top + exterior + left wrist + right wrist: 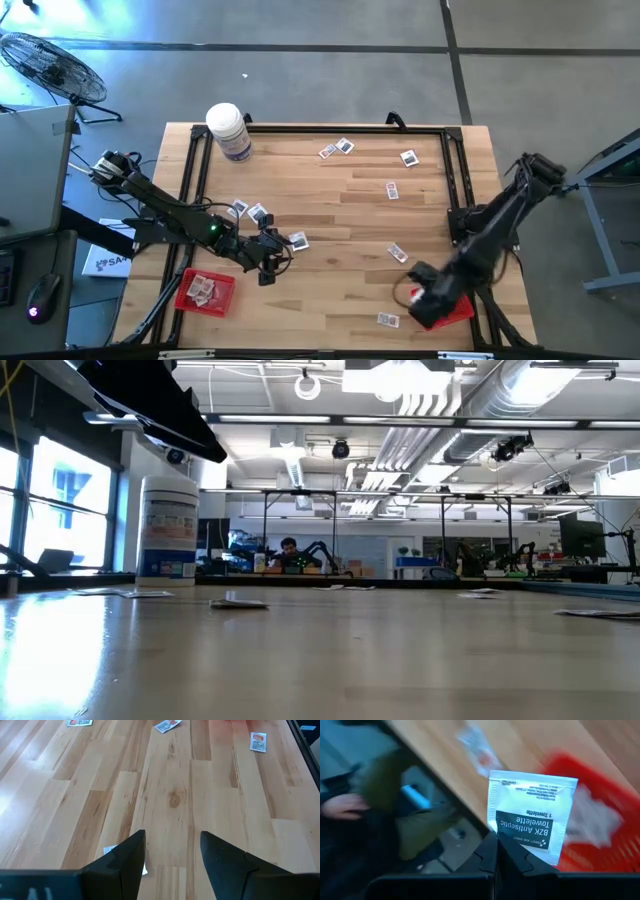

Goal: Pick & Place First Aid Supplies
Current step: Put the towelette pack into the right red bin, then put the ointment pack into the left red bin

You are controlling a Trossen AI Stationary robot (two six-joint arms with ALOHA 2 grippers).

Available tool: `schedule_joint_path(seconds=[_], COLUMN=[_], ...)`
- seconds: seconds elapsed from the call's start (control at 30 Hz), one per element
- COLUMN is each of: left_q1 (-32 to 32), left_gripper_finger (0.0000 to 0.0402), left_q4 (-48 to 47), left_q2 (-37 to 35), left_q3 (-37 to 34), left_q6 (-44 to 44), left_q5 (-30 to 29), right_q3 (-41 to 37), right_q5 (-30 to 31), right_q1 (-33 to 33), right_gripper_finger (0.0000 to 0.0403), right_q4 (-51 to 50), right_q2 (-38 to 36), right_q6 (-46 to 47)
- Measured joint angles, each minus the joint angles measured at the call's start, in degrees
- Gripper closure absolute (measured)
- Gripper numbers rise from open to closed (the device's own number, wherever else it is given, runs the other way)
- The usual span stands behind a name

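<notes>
On the wooden table [330,215], black frame rails run along the far edge and both sides. Left arm reaches in from the left; left gripper [268,262] is held well above the boards near the left-front area, fingers [125,862] spread apart, nothing between them, one packet [111,851] partly hidden under a finger. Right arm comes in from the right; right gripper [428,296] is above the right red tray [462,311] near the front-right corner, fingers clamped on a white antiseptic towelette packet [532,812], held upright. Left red tray [205,292] at front-left holds a few packets. White bottle [229,131] stands at the far-left corner. Loose packets [392,189] are scattered across the far and right parts, three more near the left gripper, one [388,319] by the right tray.
</notes>
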Motion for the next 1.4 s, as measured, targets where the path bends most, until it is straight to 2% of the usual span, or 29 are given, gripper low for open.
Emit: schedule_joint_path(seconds=[0.1,0.2,0.43,0.7,0.9,1.03,1.13,1.27,1.4], left_q1=[0.01,0.00,0.00,0.01,0.01,0.01,0.00,0.01,-0.01], left_gripper_finger=[0.0215,0.0215,0.0215,0.0215,0.0215,0.0215,0.0215,0.0215,0.0215], left_q4=[0.00,0.00,0.00,0.00,0.00,0.00,0.00,0.00,0.00], left_q2=[0.00,0.00,0.00,0.00,0.00,0.00,0.00,0.00,0.00], left_q3=[0.00,0.00,0.00,0.00,0.00,0.00,0.00,0.00,0.00], left_q6=[0.00,0.00,0.00,0.00,0.00,0.00,0.00,0.00,0.00], left_q5=[0.00,0.00,0.07,0.11,0.13,0.24,0.24,0.24,0.24], right_q3=[0.00,0.00,0.01,0.04,0.04,0.04,0.12,0.13,0.15], right_q5=[2.23,2.32,2.62,0.24,-0.13,-5.15,-8.74,-6.51,0.76], right_q1=[5.13,7.81,7.94,7.96,7.94,6.77,4.67,1.12,-2.81], right_gripper_finger=[0.0402,0.0403,0.0400,0.0395,0.0352,0.0316,0.0306,0.0311,0.0321], right_q4=[-5.44,-9.62,-10.31,-6.87,-6.90,-7.69,-7.78,-7.77,-7.77], right_q2=[1.29,2.98,7.44,12.16,13.12,12.35,10.49,6.72,3.19], right_q6=[8.03,12.19,10.96,10.47,8.74,8.35,8.03,4.17,-1.85])
